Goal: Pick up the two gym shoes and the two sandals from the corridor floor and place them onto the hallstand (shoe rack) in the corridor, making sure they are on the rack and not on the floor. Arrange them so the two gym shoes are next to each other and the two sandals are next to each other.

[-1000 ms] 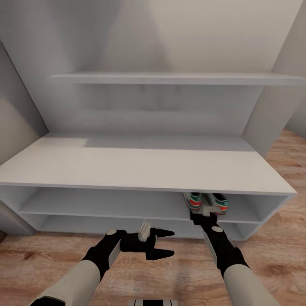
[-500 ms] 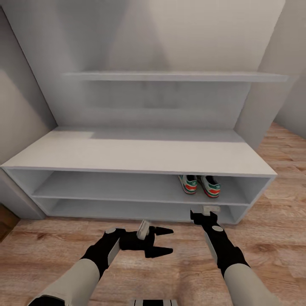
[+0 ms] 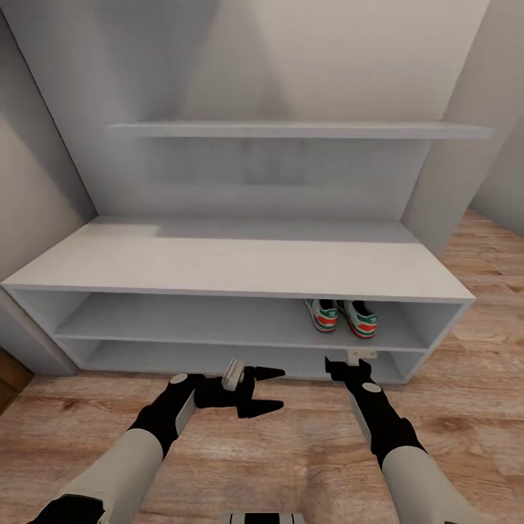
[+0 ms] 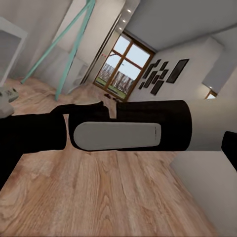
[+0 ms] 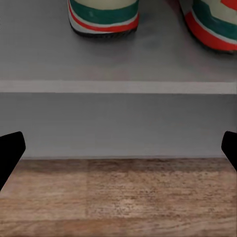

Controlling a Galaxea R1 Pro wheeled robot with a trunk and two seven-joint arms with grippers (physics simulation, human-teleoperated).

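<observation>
Both gym shoes [image 3: 340,316] sit side by side on the upper of the two low shelves of the hallstand [image 3: 240,262], toward its right end, heels facing out w/ the orange-red patches showing. In the right wrist view the two heels [image 5: 103,15] are on the shelf just past its front edge, close together but a small gap between. So the sneaker half of the job looks done, by my read: on the rack, next to each other, off the floor.

Right end effector [image 3: 351,362] hangs low in front of that shelf, just below and near the shoes, fingers spread wide and nothing between them; the wrist cam has a black fingertip [image 5: 11,150] at each edge w/ open floor and shelf front between. Left end effector [image 3: 256,393] is out over the corridor floor [image 3: 291,451], left of the right one, near the rack's bottom shelf. Jaws parted, nothing in them.

No sandals on the rack or on the bit of floor I can see from here. Left wrist cam looks across the plank floor toward a far window, w/ the right forearm [image 4: 138,126] crossing the shot.

Step in hand, I'd say: between the two pairs, arms clear of the shelf. Next move prob calls for turning the base/head to find the sandals, then a low reach to the floor. Lots of free shelf left of the sneakers for them.
</observation>
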